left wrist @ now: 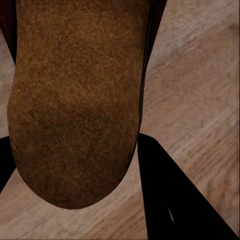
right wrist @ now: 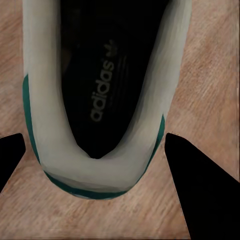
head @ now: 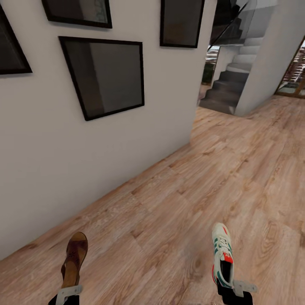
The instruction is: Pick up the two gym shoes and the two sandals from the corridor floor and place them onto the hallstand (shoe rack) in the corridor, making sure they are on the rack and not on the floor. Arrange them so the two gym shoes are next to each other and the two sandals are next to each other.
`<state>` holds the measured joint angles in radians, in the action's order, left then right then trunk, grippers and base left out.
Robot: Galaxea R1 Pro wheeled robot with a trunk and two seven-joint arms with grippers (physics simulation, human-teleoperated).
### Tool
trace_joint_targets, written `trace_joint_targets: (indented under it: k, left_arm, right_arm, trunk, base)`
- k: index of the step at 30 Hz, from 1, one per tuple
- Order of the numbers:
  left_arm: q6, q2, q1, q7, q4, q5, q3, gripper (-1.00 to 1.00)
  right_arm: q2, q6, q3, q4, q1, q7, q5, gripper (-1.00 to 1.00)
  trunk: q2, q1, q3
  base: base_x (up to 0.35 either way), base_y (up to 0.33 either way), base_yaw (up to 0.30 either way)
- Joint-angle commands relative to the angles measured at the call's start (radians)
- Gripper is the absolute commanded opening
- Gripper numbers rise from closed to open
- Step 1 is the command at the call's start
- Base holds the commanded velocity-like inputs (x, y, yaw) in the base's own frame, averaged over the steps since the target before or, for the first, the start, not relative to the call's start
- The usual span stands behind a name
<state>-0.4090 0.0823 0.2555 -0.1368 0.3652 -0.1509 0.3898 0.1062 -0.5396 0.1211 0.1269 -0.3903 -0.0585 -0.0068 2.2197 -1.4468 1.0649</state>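
My left gripper (head: pixel 67 293) is shut on the heel end of a dark-brown sandal (head: pixel 75 259), whose toe points ahead above the corridor floor (head: pixel 169 203). The left wrist view has the sandal's tan footbed (left wrist: pixel 75 100) between the two dark fingers (left wrist: pixel 170 200). My right gripper (head: pixel 234 289) is shut on the heel of a white gym shoe (head: pixel 222 254) with teal stripes and red accents. Seen from the right wrist, the heel collar (right wrist: pixel 100 170) of this gym shoe sits between the fingers (right wrist: pixel 195 180). The hallstand is out of view.
A white wall (head: pixel 63 169) runs along the left and carries dark framed pictures (head: pixel 106 76). The wall ends at a corner (head: pixel 199 97). Beyond it grey stairs (head: pixel 226 91) rise at the back right. Wood flooring stretches ahead and to the right.
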Motion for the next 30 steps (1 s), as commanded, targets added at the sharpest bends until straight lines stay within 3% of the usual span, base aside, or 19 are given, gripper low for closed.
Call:
trace_joint_targets:
  k: [1,30]
  left_arm:
    - [-0.004,-0.001,0.001,-0.006,0.0,-0.013,0.009,-1.0]
    - [-0.004,-0.001,0.001,-0.006,-0.033,-0.013,0.006,-1.0]
  right_arm:
    - [0.0,-0.003,0.003,-0.001,-0.001,0.002,-0.001,-1.0]
    - [0.0,-0.003,0.003,-0.003,-0.001,0.002,-0.001,-1.0]
  trunk:
    - [0.0,0.0,0.001]
    - [0.0,0.0,-0.007]
  base:
    - [0.0,0.0,-0.3]
    - [0.0,0.0,-0.3]
